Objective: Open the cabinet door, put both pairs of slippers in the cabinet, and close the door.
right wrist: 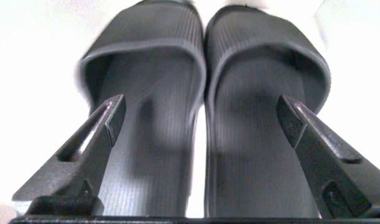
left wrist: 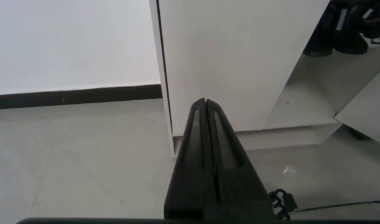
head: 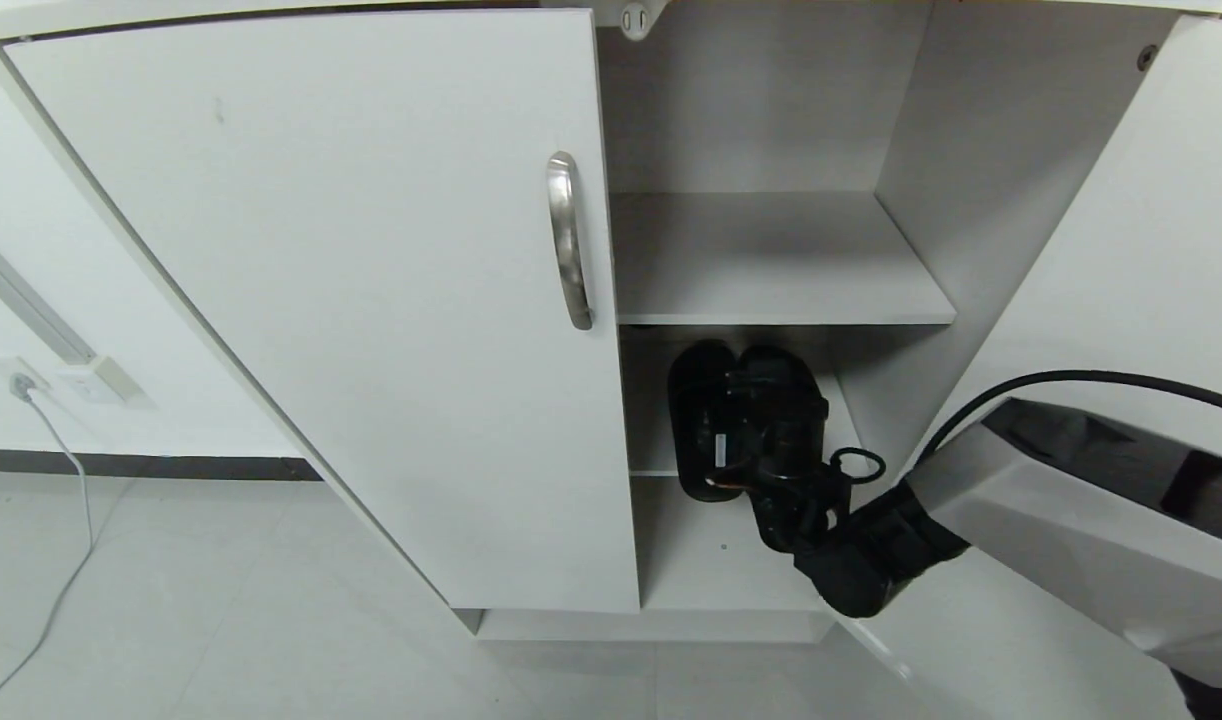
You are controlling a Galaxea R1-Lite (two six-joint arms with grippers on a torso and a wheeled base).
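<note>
A pair of black slippers (head: 706, 400) lies side by side on the cabinet's middle shelf (head: 711, 565), toes toward the back. My right gripper (head: 766, 430) reaches in over their heels. In the right wrist view it stands open (right wrist: 201, 106), one finger (right wrist: 102, 134) over each slipper (right wrist: 258, 93), with neither finger touching them. The right cabinet door (head: 1121, 250) is swung open; the left door (head: 371, 300) with its metal handle (head: 568, 240) is closed. My left gripper (left wrist: 205, 106) is shut on nothing, low over the floor in front of the cabinet, where the slippers (left wrist: 345, 31) show far off.
The upper shelf (head: 771, 260) is bare. A wall socket (head: 19, 383) with a grey cable (head: 66, 470) running down to the tiled floor (head: 221, 640) sits left of the cabinet. The open door stands close beside my right arm.
</note>
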